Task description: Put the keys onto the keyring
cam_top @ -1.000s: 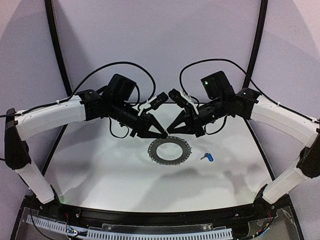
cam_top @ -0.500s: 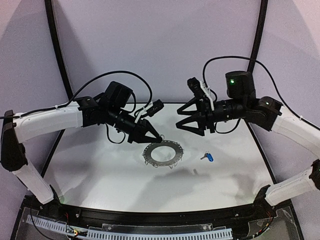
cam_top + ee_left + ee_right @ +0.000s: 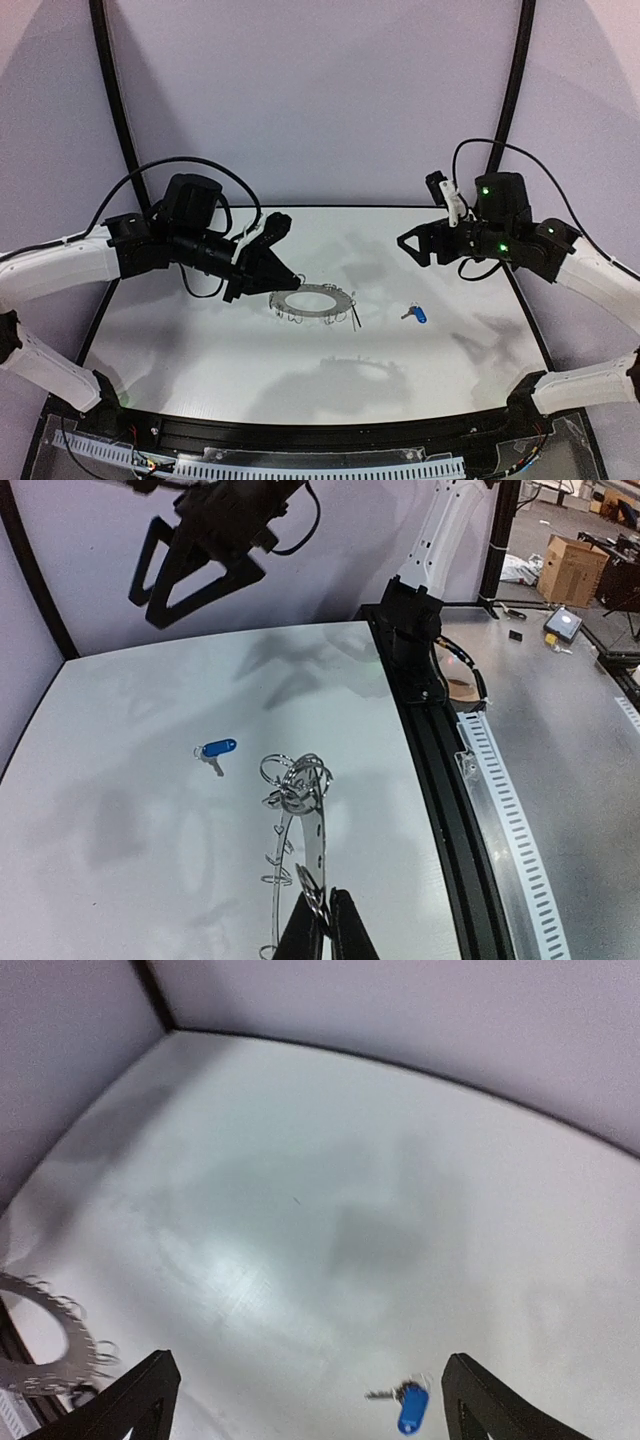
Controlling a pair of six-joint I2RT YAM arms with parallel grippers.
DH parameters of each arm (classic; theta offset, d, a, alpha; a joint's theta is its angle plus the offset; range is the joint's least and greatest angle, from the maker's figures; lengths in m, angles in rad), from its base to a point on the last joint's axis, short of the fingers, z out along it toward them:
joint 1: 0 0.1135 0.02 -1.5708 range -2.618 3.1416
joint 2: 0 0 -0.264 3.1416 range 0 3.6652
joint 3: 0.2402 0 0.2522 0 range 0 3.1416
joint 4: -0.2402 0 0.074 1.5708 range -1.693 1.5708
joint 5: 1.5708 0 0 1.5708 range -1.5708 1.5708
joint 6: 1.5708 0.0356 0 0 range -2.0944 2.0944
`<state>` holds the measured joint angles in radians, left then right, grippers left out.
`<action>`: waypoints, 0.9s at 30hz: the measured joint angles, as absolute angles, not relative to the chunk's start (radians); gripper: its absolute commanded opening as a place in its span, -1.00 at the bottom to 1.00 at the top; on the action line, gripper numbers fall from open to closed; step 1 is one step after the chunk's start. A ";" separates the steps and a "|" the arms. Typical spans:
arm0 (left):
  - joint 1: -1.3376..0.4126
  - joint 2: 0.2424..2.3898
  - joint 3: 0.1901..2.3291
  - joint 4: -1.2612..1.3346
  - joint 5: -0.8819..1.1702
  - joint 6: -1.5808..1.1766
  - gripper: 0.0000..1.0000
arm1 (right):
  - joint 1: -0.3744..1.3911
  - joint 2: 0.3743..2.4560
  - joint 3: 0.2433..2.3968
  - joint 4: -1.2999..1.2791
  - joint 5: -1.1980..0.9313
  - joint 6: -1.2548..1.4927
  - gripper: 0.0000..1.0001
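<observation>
Keyring [image 3: 343, 300]: flat, dark grey, wire clips [image 3: 295, 777] around rim.

The table [image 3: 200, 340] is a white, faintly glossy sheet with a black border and a curved near edge, and soft grey shadows lie across it. Only one thing rests on it: the key with the bright blue tag [image 3: 415, 314], lying flat below the right gripper [image 3: 408, 243], whose fingers stand wide apart. From that wrist the key shows between them, nearer the right finger. It lies well apart from the left gripper [image 3: 290, 282], which pinches the keyring [image 3: 340, 297] above the surface.
</observation>
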<state>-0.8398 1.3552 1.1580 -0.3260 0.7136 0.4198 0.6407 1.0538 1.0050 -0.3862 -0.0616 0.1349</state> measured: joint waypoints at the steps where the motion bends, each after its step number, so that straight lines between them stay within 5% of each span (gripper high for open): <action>1: -0.840 1.348 1.145 -0.317 0.708 0.427 -0.98 | 0.625 1.066 1.005 -0.409 -0.052 0.154 0.84; 14: -0.840 1.310 1.074 -0.288 0.692 0.450 -0.98 | 0.399 1.446 0.955 -0.572 -0.119 0.313 0.62; 19: -0.840 1.304 1.056 -0.284 0.691 0.442 -0.98 | 0.378 1.582 1.061 -0.597 -0.138 0.255 0.59; 27: -0.840 1.282 1.039 -0.290 0.687 0.443 -0.98 | 0.310 1.789 1.315 -0.742 -0.307 -0.033 0.24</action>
